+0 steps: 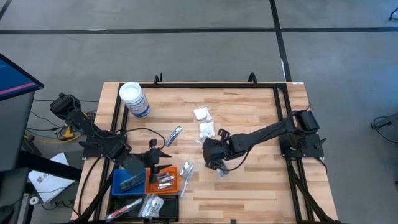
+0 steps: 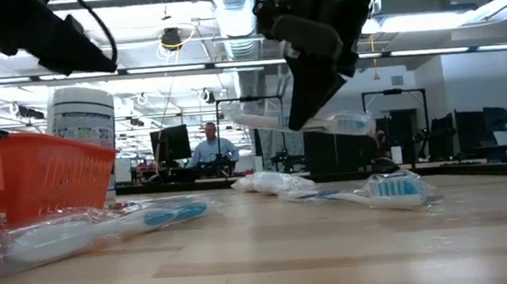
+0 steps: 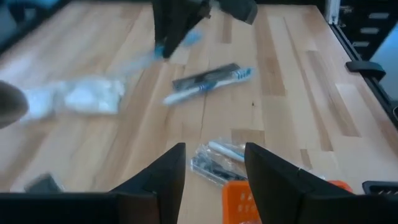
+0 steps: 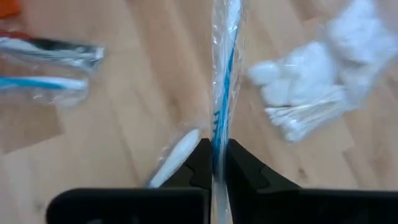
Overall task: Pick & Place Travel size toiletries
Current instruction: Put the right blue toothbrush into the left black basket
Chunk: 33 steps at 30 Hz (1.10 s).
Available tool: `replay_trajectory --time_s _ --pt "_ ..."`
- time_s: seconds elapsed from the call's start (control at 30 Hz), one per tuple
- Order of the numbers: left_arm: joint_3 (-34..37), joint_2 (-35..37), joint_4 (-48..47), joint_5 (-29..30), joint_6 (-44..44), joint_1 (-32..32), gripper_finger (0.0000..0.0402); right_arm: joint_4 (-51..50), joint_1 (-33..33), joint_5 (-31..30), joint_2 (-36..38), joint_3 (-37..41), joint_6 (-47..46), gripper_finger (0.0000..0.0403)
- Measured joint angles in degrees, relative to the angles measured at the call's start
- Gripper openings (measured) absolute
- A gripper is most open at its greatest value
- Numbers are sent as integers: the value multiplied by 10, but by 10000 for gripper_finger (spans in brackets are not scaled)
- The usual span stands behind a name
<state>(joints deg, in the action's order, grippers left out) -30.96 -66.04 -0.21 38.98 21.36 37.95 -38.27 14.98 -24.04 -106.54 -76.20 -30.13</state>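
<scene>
Right gripper (image 1: pixel 219 167) is clamped on a wrapped toothbrush (image 2: pixel 312 121), holding it up off the table (image 1: pixel 249 193) mid-board, arm stretched in low. Left gripper (image 1: pixel 153 155) hangs part open over the orange tray (image 1: pixel 163 185).

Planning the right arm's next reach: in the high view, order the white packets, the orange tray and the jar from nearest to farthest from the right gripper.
From the right gripper, shut on a wrapped toothbrush:
1. White packets, just beyond it toward the table's far edge.
2. Orange tray, to its left at the near edge.
3. Jar, far-left corner.
</scene>
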Motion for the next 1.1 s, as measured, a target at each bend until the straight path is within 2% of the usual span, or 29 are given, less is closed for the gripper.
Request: replay_trajectory --time_s 0.13,0.3,0.47,0.57,0.67,0.77,1.0,1.1 --pt "-4 0 62 -12 -111 -12 151 1 -13 61 0 0 6 19" --pt "-48 -13 67 -111 -142 -80 146 -15 -11 74 0 -13 20 11" --pt "-128 -87 51 -162 -207 -134 145 -36 6 67 -3 -55 48 11" --pt "-189 -154 -8 -189 -227 -162 145 -42 15 58 -3 -76 60 11" --pt "-253 -216 -81 -198 -237 -179 145 -57 19 52 -3 -84 66 13" --pt "-296 -252 -109 -185 -275 -177 145 -75 20 48 -3 -87 68 14" --pt "-329 -259 -115 -174 -318 -180 145 -94 40 44 -6 -87 82 14" --pt "-330 -259 -116 -190 -316 -197 145 -78 46 44 -6 -87 92 14"
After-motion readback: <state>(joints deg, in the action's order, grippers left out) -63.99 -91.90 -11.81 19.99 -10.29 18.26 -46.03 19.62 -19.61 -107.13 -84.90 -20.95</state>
